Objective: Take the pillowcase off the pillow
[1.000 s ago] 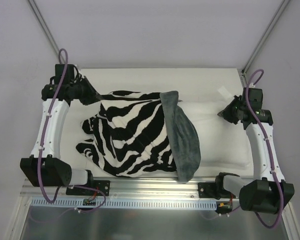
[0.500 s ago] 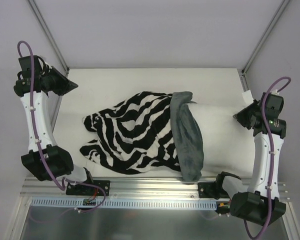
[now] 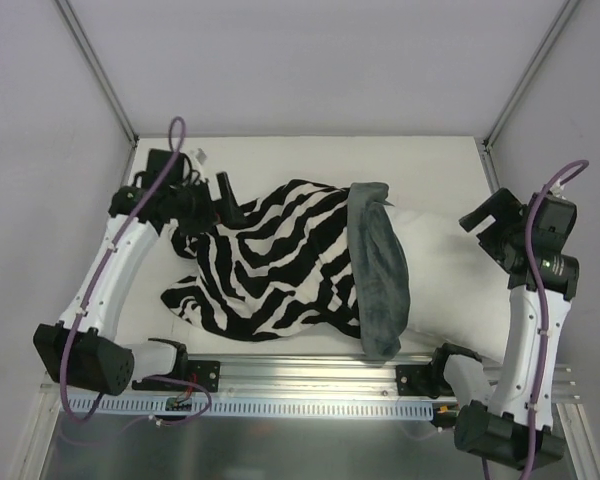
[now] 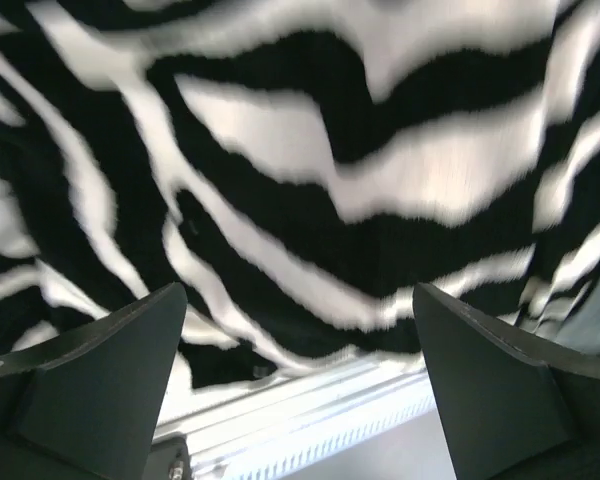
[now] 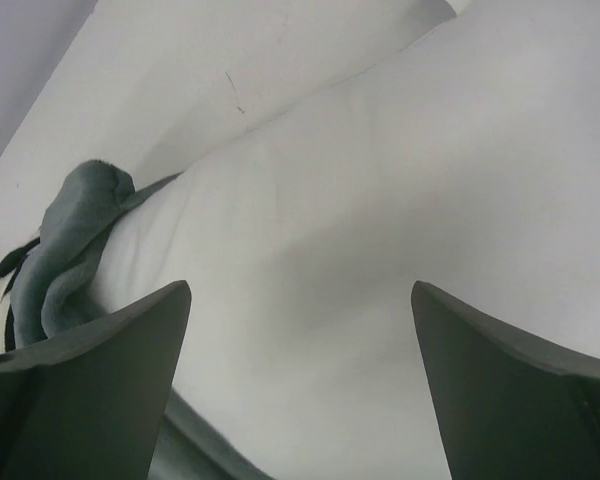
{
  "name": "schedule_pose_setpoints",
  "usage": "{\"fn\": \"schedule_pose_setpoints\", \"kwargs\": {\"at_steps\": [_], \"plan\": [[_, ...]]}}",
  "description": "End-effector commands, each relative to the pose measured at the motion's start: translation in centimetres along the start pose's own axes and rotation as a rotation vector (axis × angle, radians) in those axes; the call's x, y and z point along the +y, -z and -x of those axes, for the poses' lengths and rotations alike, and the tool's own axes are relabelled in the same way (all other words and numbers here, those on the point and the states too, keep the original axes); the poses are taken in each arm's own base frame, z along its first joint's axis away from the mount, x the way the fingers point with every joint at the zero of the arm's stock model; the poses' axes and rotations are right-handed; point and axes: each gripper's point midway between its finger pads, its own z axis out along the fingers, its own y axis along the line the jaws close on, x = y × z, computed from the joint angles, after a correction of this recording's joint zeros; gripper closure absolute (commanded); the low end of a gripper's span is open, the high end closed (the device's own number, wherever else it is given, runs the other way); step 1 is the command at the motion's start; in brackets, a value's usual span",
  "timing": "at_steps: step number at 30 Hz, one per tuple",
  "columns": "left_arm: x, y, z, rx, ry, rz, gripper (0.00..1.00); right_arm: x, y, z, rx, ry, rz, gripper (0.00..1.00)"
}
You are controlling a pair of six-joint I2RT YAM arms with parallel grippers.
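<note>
The pillowcase [image 3: 270, 265] lies zebra side up on the left half of the table. Its grey-teal plush edge [image 3: 380, 270] is bunched in a band round the middle of the pillow [image 3: 445, 285], whose bare white right half sticks out. My left gripper [image 3: 230, 200] hangs open over the pillowcase's far left edge, and zebra fabric [image 4: 310, 180] fills the left wrist view beyond the empty gripper [image 4: 300, 380]. My right gripper [image 3: 487, 232] stands open just over the pillow's right end. In the right wrist view the white pillow [image 5: 380, 200] and the plush band [image 5: 75, 235] lie past the empty gripper [image 5: 300, 385].
An aluminium rail [image 3: 310, 375] runs along the table's near edge, also seen as the rail [image 4: 310, 420] under the left gripper. Bare white table [image 3: 300, 160] stretches behind the pillow. Frame posts rise at the back left [image 3: 100, 70] and back right [image 3: 530, 70].
Both grippers have gone from shut to open. The left arm swung out to the far left corner and back over the pillowcase's left edge. The right gripper has lifted off the pillow's end.
</note>
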Motion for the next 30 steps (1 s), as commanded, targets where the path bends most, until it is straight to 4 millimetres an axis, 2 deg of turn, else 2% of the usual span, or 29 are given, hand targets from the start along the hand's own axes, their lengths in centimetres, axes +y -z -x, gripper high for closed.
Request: {"fn": "schedule_pose_setpoints", "kwargs": {"at_steps": [1,2,3,4,5,6,10,11,12,14,15,17,18,20,21,22,23,24,25,27,28,29,30], "plan": [[0.4,-1.1,-5.6,0.053,-0.142,0.049,0.02,-2.0,2.5,-3.1,0.029,0.066,-0.03,0.04],[-0.6,-1.7,-7.4,0.083,-0.184,0.011,0.01,-2.5,2.8,-4.0,0.042,0.069,-0.032,0.04],[-0.5,-2.5,-9.6,0.135,-0.187,-0.022,0.01,-2.9,3.0,-4.9,0.058,0.072,-0.035,0.04],[-1.3,-2.7,-10.6,0.152,-0.191,-0.063,0.01,-4.0,3.0,-6.9,0.113,0.063,-0.061,0.04],[-2.1,-2.8,-11.1,0.145,-0.209,-0.104,0.01,-4.4,3.8,-7.8,0.107,0.06,-0.054,0.04],[-2.7,-3.2,-12.8,0.184,-0.244,-0.122,0.01,-4.8,4.2,-8.8,0.12,0.057,-0.053,0.04],[-4.9,-4.4,-15.7,0.246,-0.246,-0.183,0.01,-6.6,5.4,-13.4,0.199,0.021,-0.063,0.04],[-5.8,-4.8,-15.7,0.24,-0.244,-0.217,0.01,-7.0,4.9,-14.6,0.216,-0.01,-0.062,0.04],[-6.5,-5.3,-16.6,0.269,-0.234,-0.221,0.01,-6.7,4.3,-14.9,0.213,-0.023,-0.035,0.04],[-7.3,-6.0,-17.2,0.289,-0.24,-0.22,0.03,-7.1,3.1,-16.3,0.249,-0.052,-0.04,0.04],[-7.5,-6.3,-17.6,0.306,-0.247,-0.215,0.07,-6.8,2.3,-16.1,0.238,-0.06,-0.026,0.04],[-7.4,-7.3,-18.8,0.346,-0.263,-0.187,0.17,-6.7,1.3,-16.3,0.25,-0.067,-0.019,0.04],[-7.3,-7.6,-19.1,0.355,-0.264,-0.178,0.38,-6.8,0.2,-16.4,0.251,-0.07,-0.026,0.04],[-6.4,-8.3,-19.5,0.363,-0.266,-0.141,0.64,-6.9,-1.0,-16.2,0.244,-0.057,-0.03,0.04],[-6.0,-8.5,-19.5,0.359,-0.265,-0.124,0.89,-6.8,-1.8,-16.0,0.249,-0.061,-0.037,0.03],[-5.8,-8.4,-19.3,0.353,-0.265,-0.12,1.0,-6.5,-2.3,-16.0,0.255,-0.058,-0.029,0.12],[-5.6,-8.2,-19.3,0.354,-0.263,-0.115,1.0,-6.3,-2.6,-15.8,0.252,-0.056,-0.025,0.24],[-5.6,-7.6,-18.8,0.331,-0.264,-0.121,1.0,-6.0,-3.2,-15.0,0.236,-0.057,-0.025,0.82],[-5.2,-7.0,-18.5,0.319,-0.259,-0.109,1.0,-5.8,-3.2,-14.5,0.222,-0.058,-0.031,0.99],[-3.5,-6.2,-16.5,0.253,-0.218,-0.061,1.0,-5.6,-2.9,-13.2,0.185,-0.056,-0.042,0.99],[-2.8,-4.8,-15.7,0.216,-0.196,-0.063,1.0,-5.1,-2.4,-11.3,0.125,-0.056,-0.045,0.99],[-1.1,-4.3,-13.5,0.157,-0.123,-0.033,1.0,-4.7,-2.0,-10.3,0.093,-0.055,-0.041,0.99],[-0.7,-2.9,-12.2,0.107,-0.104,-0.057,1.0,-4.5,-1.6,-9.2,0.061,-0.06,-0.048,0.99]]}}
